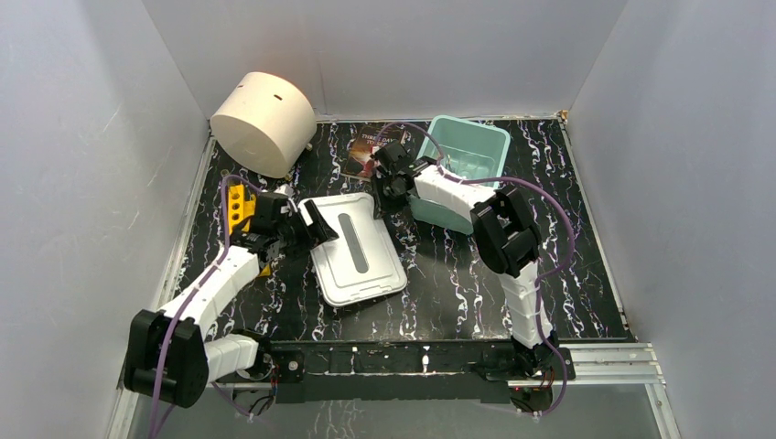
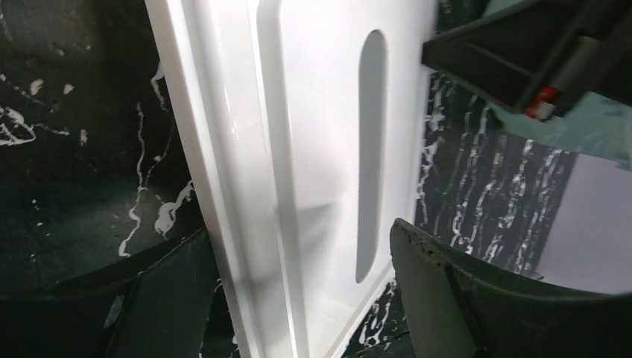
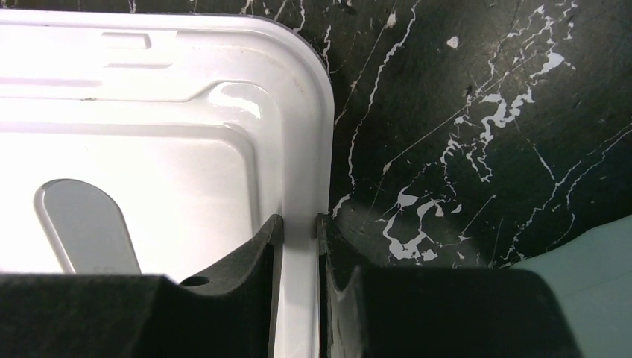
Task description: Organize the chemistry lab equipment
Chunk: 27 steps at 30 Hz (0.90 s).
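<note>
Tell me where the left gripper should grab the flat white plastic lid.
Pinch the flat white plastic lid by the raised lip on its left long edge, from above, one finger inside, one outside: the open left gripper straddles it. The panel is too wide; the right gripper grips the far rim likewise.

The lid (image 1: pixel 357 249) lies on the table (image 1: pixel 439 274), bin (image 1: pixel 477 126) behind-right, cylinder (image 1: pixel 264 121) behind-left.

plain grey walls (image 1: pixel 384 46) box in a black, white-veined marbled tabletop (image 1: pixel 458 293) under even light.
</note>
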Each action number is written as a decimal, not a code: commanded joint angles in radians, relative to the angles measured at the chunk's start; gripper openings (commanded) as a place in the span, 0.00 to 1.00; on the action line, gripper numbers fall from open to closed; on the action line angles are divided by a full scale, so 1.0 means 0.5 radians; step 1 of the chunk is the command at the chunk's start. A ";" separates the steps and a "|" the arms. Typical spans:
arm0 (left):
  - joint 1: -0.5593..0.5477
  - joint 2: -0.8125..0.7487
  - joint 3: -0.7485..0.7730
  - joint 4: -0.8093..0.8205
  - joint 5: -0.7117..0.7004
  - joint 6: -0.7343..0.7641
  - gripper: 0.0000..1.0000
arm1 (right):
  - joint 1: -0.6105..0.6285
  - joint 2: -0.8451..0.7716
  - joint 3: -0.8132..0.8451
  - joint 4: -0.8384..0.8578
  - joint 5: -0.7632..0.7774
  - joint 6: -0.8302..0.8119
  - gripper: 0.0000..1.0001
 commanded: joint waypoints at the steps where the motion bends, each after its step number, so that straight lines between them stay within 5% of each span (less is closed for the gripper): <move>1: 0.005 -0.168 -0.036 0.206 0.203 -0.036 0.78 | -0.031 -0.101 -0.004 0.148 -0.190 0.034 0.12; 8: 0.013 -0.194 -0.044 0.265 0.274 -0.098 0.65 | -0.047 -0.065 0.028 0.202 -0.288 0.083 0.13; 21: 0.018 -0.380 -0.001 0.221 0.158 -0.088 0.03 | -0.051 -0.163 0.012 0.314 -0.419 0.169 0.28; 27: 0.018 -0.429 0.201 0.060 0.029 0.066 0.00 | -0.048 -0.225 0.187 0.232 -0.369 0.187 0.45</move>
